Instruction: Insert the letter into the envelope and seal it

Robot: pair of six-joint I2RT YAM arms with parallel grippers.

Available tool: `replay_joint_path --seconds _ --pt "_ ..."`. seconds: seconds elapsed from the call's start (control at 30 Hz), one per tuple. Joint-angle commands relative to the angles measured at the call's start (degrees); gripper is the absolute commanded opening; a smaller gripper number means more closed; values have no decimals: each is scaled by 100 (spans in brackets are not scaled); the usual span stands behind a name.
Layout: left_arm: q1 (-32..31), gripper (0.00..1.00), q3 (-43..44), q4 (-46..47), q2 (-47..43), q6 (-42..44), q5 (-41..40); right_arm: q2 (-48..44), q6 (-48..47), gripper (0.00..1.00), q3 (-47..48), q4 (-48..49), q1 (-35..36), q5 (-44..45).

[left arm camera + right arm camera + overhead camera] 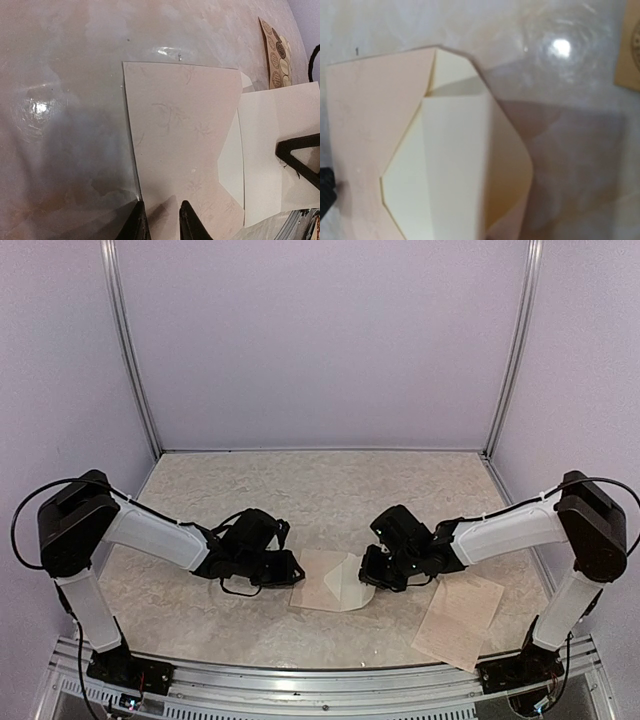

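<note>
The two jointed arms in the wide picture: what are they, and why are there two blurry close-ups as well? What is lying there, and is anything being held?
These are two robot arms, the left arm and the right arm, bolted to the near edge of a table. The wide picture comes from a fixed camera above and behind them; each close-up comes from a small camera on one wrist. On the table lie a pale pink envelope and a tan sheet of round stickers. Each arm ends in a two-finger gripper. The left gripper stands slightly open over the envelope's edge. The right gripper is shut at the envelope's open end, where cream paper stands lifted; whether it pinches that paper I cannot tell.
</note>
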Motion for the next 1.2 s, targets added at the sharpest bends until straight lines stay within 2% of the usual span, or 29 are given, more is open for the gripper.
replay_joint_path --seconds 0.0,0.27,0.47,0.63,0.77,1.0,1.17 --pt "19 20 -1 -131 189 94 -42 148 -108 0 122 171 -87 -12" --pt "19 21 147 -486 24 287 -468 128 -162 0 144 145 -154 -12" --pt "8 24 431 -451 -354 489 -450 82 -187 0 144 114 -174 -12" --pt "-16 23 600 -361 -101 573 -301 68 -189 0 145 63 -177 -12" --pt "-46 21 600 -532 35 565 -589 52 -185 0 144 14 -179 -12" --pt "-112 29 615 -871 -347 657 -1339 -38 -174 0 125 -156 -190 82" --pt "-113 36 736 -1032 -409 737 -1361 -29 -180 0 117 -164 -193 86"
